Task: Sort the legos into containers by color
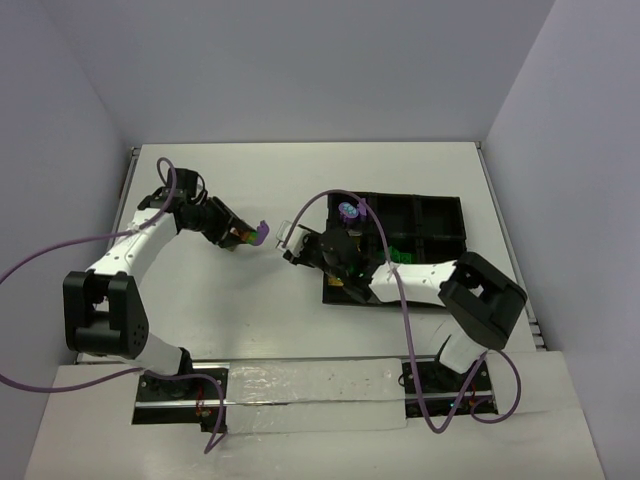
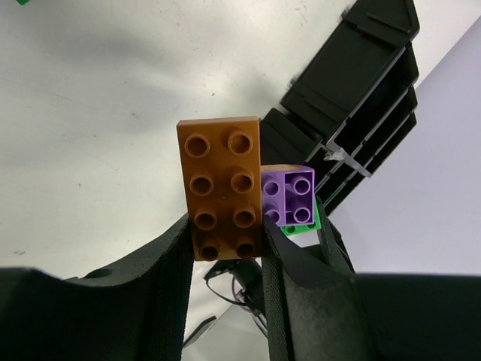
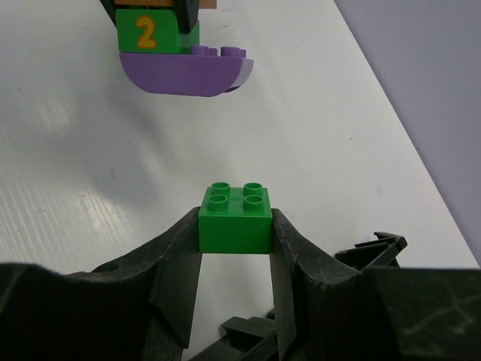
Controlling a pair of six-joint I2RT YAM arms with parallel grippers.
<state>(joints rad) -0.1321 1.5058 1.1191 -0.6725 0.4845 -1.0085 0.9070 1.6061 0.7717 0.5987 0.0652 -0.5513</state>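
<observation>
- From above: my left claw (image 1: pixel 244 236) and right claw (image 1: pixel 293 247) meet almost tip to tip over the table (image 1: pixel 200 190). A purple piece (image 1: pixel 262 232) pokes out past the left tips. What the right claw carries is too small to tell here. The black tray (image 1: pixel 440 215) lies behind my right claw, with purple, green and yellow legos in it.
- Left wrist: only here do I see my left claw (image 2: pixel 225 235) pinched narrow on an orange brick (image 2: pixel 222 188), studded top towards me, its lower end between both fingers (image 2: pixel 169 278). The purple piece (image 2: pixel 289 197) is joined to the brick's right side. The tray (image 2: pixel 361 90) sits beyond the tips, to the right.
- Right wrist: my right claw (image 3: pixel 235 229) is clamped on a green brick (image 3: pixel 235 218), studs up. Straight ahead of the tips, apart from it, hangs the purple piece (image 3: pixel 188 71), rounded, under a numbered green block (image 3: pixel 154 34) that the left wrist barely shows.
</observation>
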